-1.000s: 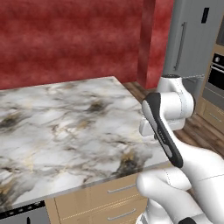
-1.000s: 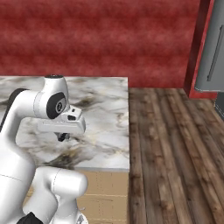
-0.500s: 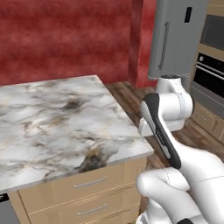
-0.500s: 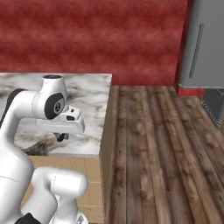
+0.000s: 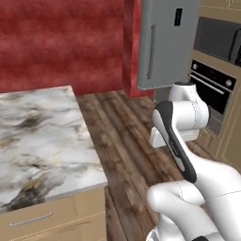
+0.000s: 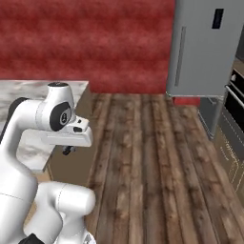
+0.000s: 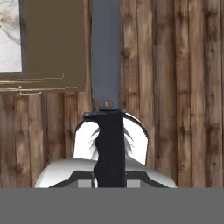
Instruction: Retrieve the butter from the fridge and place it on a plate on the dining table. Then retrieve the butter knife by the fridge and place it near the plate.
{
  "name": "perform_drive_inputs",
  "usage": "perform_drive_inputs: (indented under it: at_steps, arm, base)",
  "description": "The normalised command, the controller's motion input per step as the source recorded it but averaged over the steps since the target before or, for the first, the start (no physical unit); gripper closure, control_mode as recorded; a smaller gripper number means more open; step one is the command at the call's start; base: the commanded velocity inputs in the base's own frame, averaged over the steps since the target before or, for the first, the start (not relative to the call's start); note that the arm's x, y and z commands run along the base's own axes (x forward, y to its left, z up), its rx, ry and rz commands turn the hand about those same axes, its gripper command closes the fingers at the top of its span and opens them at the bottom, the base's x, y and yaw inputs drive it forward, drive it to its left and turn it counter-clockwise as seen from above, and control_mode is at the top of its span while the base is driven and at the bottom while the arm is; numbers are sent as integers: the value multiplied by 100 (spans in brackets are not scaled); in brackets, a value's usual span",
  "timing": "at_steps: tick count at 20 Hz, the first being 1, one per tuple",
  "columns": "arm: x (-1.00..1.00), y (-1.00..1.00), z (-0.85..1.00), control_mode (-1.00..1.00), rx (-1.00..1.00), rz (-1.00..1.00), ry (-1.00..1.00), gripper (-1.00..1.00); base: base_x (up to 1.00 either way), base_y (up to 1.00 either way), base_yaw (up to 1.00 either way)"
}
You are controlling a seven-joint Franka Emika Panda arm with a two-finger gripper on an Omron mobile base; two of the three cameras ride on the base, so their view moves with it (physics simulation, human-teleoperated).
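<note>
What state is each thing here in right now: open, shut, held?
fridge: upper door open.
oven: door shut.
drawer under the dining table: shut.
butter knife: held, blade pointing away from the hand, above the wooden floor.
fingers: shut on the butter knife.

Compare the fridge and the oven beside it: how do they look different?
The fridge is plain grey metal; the oven is black, set in tan cabinetry. The fridge has a long vertical bar handle, the oven a horizontal one. The fridge stands proud of the wall run; the oven sits built in. The fridge's upper door is open; the oven is shut.
</note>
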Motion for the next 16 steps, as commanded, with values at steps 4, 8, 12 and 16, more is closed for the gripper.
perform_drive_inputs:
  at_steps: [4, 8, 12, 16]
  arm:
    - [0, 0, 0, 100, 0, 0, 0, 100]
    - [0, 0, 0, 100, 0, 0, 0, 100]
    - [0, 0, 0, 100, 0, 0, 0, 100]
    - [0, 0, 0, 100, 0, 0, 0, 100]
  base:
    - [59, -77, 13]
    - [93, -34, 30]
    - [98, -23, 29]
    - [85, -18, 8]
